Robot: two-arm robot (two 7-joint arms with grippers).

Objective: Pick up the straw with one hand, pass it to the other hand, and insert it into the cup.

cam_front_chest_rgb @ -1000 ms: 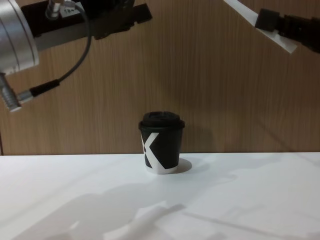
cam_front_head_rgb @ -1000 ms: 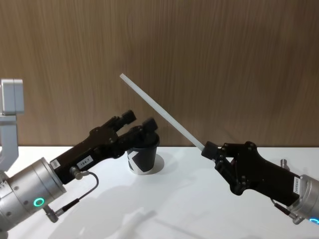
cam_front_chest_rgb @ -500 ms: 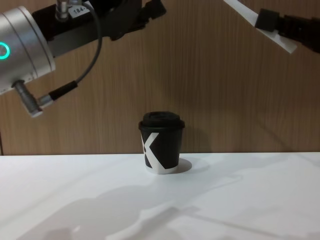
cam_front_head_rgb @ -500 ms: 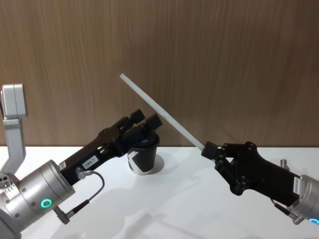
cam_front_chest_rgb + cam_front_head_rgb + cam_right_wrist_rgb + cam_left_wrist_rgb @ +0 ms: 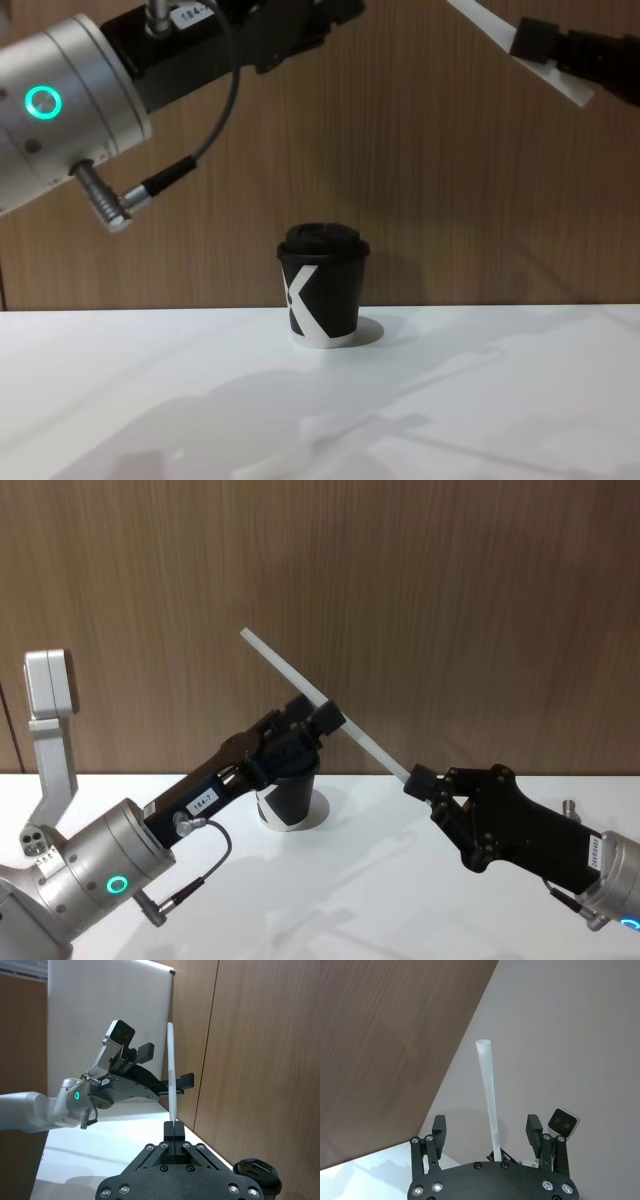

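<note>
white and slightly see-through, the straw (image 5: 370, 741) slanted through the air above the table (image 5: 400, 880), its lower end pinched between the pressed-together fingers of the right gripper (image 5: 420, 780). that all-black gripper reached in from the right side, high over the table and angled up toward the left, so the straw rose leftward against the wooden wall (image 5: 450, 600).

the left gripper (image 5: 315, 715), on a silver wrist with a green glowing ring, stretched up from the lower left with its forearm tilted upward and its tips level with the middle of the straw. its fingers were spread, one on each side of the straw. in the left wrist view the straw (image 5: 490, 1110) ran between the two pads (image 5: 439, 1127) with a gap on both sides, touching neither. in the right wrist view the straw (image 5: 171, 1075) stood straight out of the closed tips.

the cup (image 5: 322, 290), lid on, stood upright on the table near the wall, below the left gripper and apart from both grippers.
</note>
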